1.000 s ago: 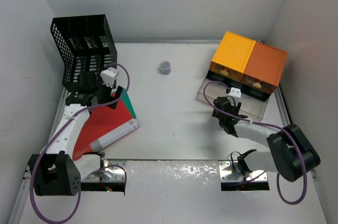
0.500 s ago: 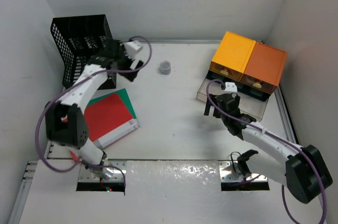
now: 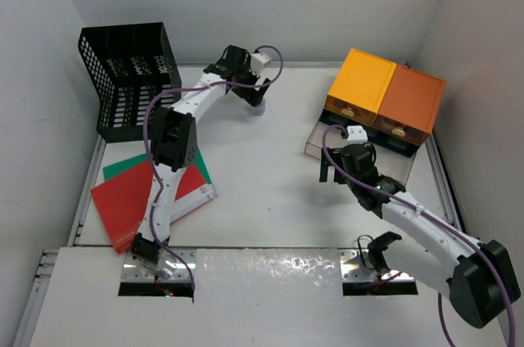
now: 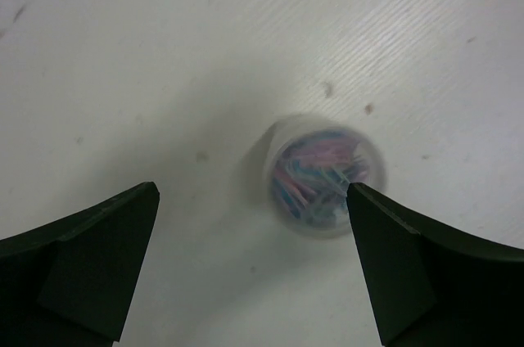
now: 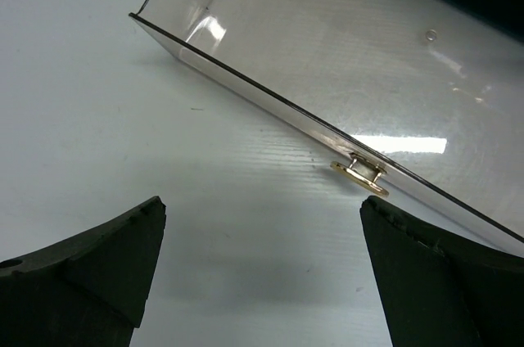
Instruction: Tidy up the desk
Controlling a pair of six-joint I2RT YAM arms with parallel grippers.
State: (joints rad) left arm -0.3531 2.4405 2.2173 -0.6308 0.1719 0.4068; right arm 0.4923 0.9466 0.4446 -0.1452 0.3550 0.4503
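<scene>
The desk [image 3: 270,183] is a white tabletop. A small clear cup of coloured paper clips [image 4: 323,175] stands near its back edge, in the top view [image 3: 258,109] half covered by my left arm. My left gripper [image 3: 248,95] hangs over it, open; in the left wrist view [image 4: 252,200] the cup sits just inside the right finger, untouched. My right gripper [image 3: 334,165] is open over bare desk in front of a clear drawer tray [image 5: 344,52]. The tray's brass handle [image 5: 360,177] lies just ahead of the gripper [image 5: 262,208]; nothing is between the fingers.
A black mesh rack [image 3: 131,81] stands at the back left. Two orange drawer boxes [image 3: 360,85] [image 3: 413,105] sit at the back right, the clear tray [image 3: 393,168] pulled out before them. Red and green folders [image 3: 135,200] lie front left.
My left arm has swung from over the folders across to the cup at the back. My right gripper has opened wide and moved up and slightly back from the tray.
</scene>
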